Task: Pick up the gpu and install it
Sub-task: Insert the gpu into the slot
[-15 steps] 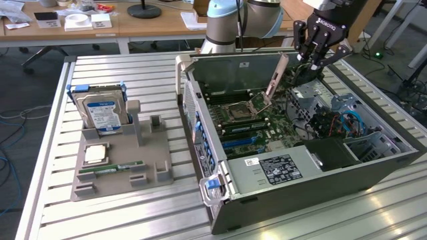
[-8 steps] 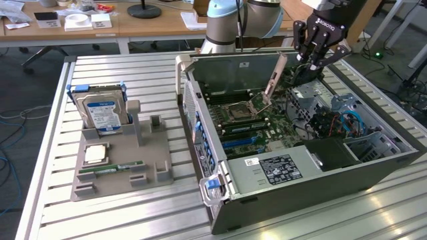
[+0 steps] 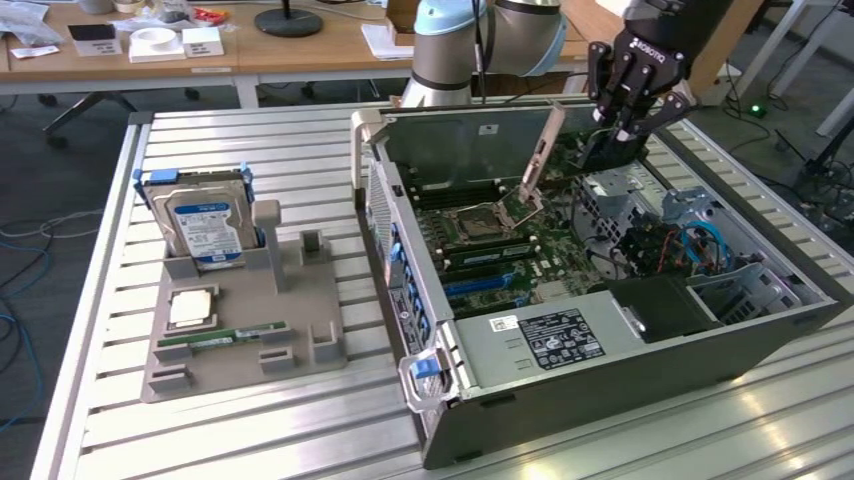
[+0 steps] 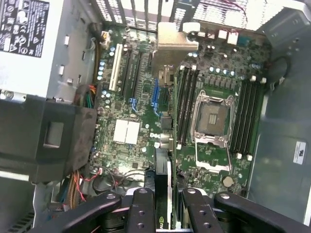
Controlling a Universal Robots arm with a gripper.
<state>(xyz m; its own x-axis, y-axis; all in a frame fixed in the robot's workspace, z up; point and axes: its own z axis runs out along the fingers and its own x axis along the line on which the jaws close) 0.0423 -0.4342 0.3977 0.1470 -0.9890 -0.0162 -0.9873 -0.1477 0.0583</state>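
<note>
My gripper (image 3: 611,140) hangs above the open computer case (image 3: 400,250), over the far end of the motherboard (image 3: 494,250). It is shut on the gpu (image 3: 603,155), a dark flat card held upright below the fingers. In the wrist view the gpu (image 4: 164,184) shows edge-on between the two black fingers (image 4: 141,208), running away from the gripper (image 4: 165,213) towards its silver bracket (image 4: 176,42), well short of the case's rear wall. The card hovers above the motherboard (image 4: 126,97), between the long expansion slots (image 4: 130,73) and the RAM slots (image 4: 187,102).
The empty CPU socket (image 4: 211,116) has its latch open. The power supply (image 3: 561,335) and a black drive cage (image 4: 46,136) fill the near end of the case. On the exterior view's left, a grey fixture (image 3: 307,330) holds the hard drive (image 3: 207,225), a CPU (image 3: 194,308) and a green RAM stick (image 3: 220,336).
</note>
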